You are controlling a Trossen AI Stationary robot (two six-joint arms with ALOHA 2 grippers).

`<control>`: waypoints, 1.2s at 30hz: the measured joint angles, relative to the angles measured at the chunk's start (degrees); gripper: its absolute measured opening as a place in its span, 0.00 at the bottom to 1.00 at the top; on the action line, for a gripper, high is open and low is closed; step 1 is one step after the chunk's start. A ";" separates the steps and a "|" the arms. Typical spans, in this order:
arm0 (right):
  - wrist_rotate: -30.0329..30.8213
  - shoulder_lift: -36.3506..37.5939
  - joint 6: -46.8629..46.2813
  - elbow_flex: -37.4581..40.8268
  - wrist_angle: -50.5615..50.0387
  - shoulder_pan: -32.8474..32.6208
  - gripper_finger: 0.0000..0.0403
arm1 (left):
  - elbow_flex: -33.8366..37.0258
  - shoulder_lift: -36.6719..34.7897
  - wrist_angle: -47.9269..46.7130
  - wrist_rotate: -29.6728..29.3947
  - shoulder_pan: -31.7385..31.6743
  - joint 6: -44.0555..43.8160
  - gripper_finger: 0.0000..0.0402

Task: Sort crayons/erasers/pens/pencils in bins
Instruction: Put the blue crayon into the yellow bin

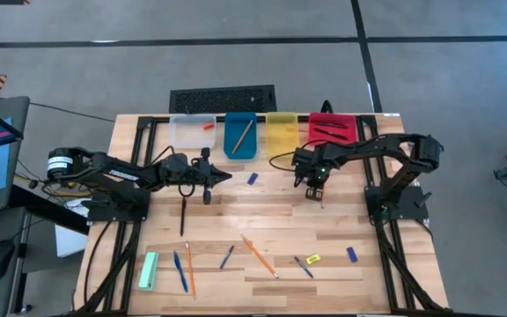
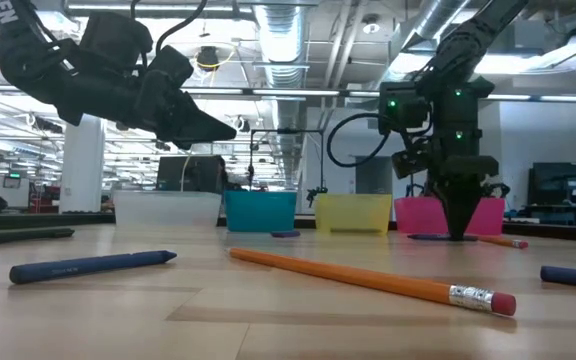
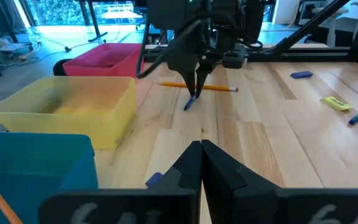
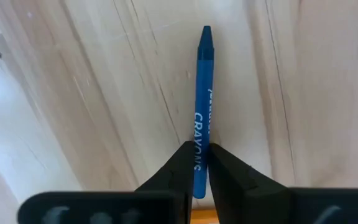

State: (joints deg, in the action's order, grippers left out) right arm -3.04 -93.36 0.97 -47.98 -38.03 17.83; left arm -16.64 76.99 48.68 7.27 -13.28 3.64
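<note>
The right end effector (image 4: pixel 197 163) is pointed straight down at the bench (image 1: pixel 262 220) just in front of the red bin (image 1: pixel 332 128). Its fingers are clamped on a blue crayon (image 4: pixel 202 106) that lies flat on the wood, likely so it can lift cleanly toward a bin. The left end effector (image 3: pixel 201 163) hovers clenched and empty, well off to the clear bin's side, out of the way.

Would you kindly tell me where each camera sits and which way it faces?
High: overhead, straight down on the table, both arms.
Low: tabletop height, level toward the bins; left gripper, right gripper.
Left wrist: past its shut gripper toward the right arm.
Right wrist: down onto wood; right gripper shut on blue crayon.
Shared: the crayon shows in both wrist views.
</note>
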 joint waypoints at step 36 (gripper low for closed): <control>9.27 0.22 -3.96 -0.12 1.02 -3.98 0.43 | 0.00 0.00 0.28 0.50 0.02 0.69 0.00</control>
State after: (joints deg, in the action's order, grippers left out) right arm 6.23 -93.14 -2.99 -48.10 -37.01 13.85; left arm -16.64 76.99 48.96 7.77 -13.26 4.33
